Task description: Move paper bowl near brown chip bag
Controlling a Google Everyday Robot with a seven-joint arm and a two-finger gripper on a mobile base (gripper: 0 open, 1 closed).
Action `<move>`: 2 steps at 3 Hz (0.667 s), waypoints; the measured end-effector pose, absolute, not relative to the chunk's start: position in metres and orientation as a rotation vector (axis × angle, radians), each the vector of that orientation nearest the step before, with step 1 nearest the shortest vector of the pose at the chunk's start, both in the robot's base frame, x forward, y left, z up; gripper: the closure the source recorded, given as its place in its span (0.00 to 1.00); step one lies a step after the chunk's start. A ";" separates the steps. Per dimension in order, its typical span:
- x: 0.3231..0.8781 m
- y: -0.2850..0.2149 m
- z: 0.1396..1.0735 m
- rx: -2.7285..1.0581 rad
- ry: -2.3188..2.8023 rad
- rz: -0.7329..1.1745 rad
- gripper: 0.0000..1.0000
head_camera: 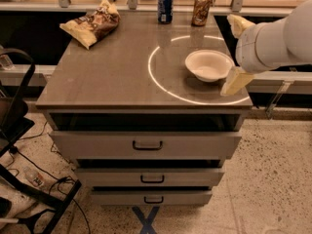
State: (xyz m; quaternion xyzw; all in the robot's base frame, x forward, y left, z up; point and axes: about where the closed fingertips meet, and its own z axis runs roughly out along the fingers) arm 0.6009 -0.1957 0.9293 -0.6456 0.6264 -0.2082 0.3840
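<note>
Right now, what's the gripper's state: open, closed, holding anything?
Gripper: open, holding nothing, at the right edge of the table, beside the paper bowl.

Desk (107,72) top: smooth grey-brown, satin sheen, mirrors light ring. Paper bowl (208,65): matt off-white. Brown chip bag (92,23), desk's 10 o'clock corner: crinkled glossy film. Blue soda can (165,6), brown soda can (201,8): shiny metal. Claw (229,56), 3 o'clock of bowl: pale yellow matt fingers, spread apart. Arm shell (278,38): smooth white plastic. Floor (273,179): speckled terrazzo.
</note>
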 end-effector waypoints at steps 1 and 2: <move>0.627 -0.201 0.921 -1.630 1.533 -0.550 0.00; 0.648 -0.206 0.899 -1.644 1.508 -0.557 0.00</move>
